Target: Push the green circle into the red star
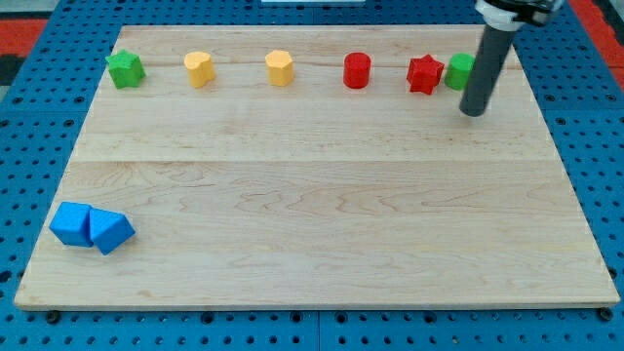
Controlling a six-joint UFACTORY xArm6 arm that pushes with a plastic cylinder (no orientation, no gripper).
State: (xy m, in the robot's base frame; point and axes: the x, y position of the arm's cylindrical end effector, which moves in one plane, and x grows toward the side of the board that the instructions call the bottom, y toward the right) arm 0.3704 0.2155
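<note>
Tabletop (312,195), top row, view's left to right: green star (125,69), yellow block (199,68), yellow block (280,67), red circle (357,70), red star (424,74), green circle (459,71) just beside it. My tip (473,110) at the green circle's lower right. No hand fitted. Two blue blocks (91,228) at lower left.

Green circle (458,70) partly behind the rod (485,63)

No readable text or markings.
</note>
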